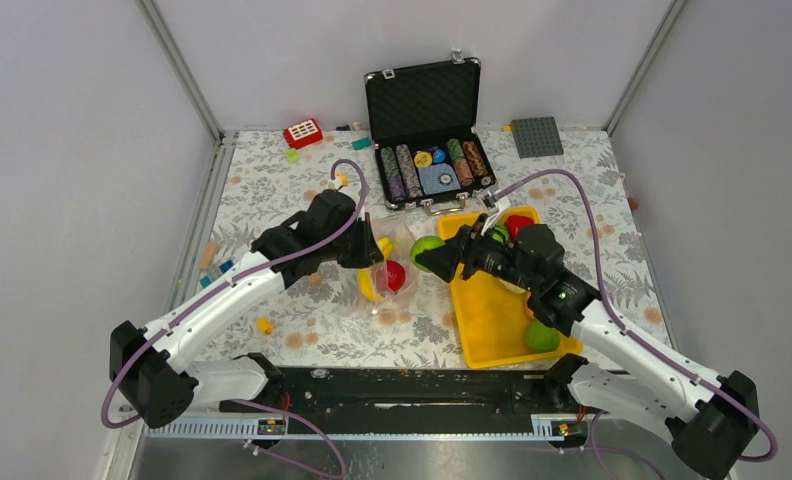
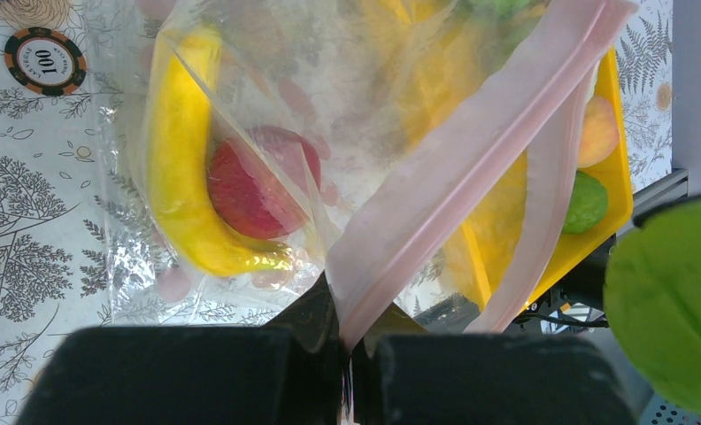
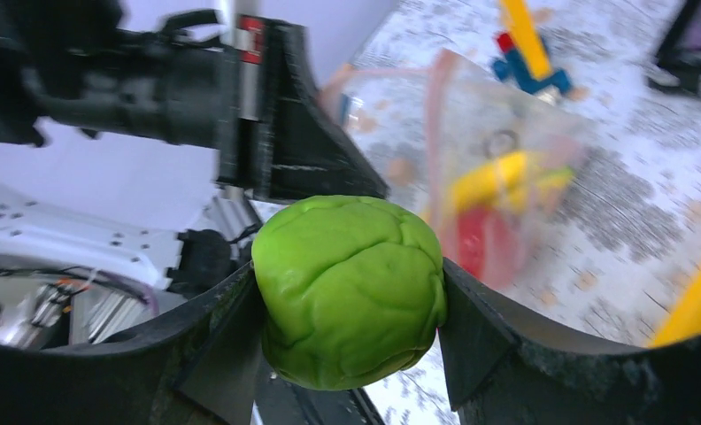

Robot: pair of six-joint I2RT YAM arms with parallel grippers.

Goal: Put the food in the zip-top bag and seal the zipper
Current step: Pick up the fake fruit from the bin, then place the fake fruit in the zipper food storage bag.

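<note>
Around the tray [image 1: 487, 318]
Zip-top bag [image 2: 365, 106] lay left of it, banana [image 2: 183, 177] inside; the case [image 1: 422, 100] stood behind.

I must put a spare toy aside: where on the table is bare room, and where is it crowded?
Bare cloth lies between the zip-top bag and the black rail, and right of the yellow tray. The tray's middle is also bare. It is crowded between bag, tray and poker chip case, where the green fruit hangs.
</note>
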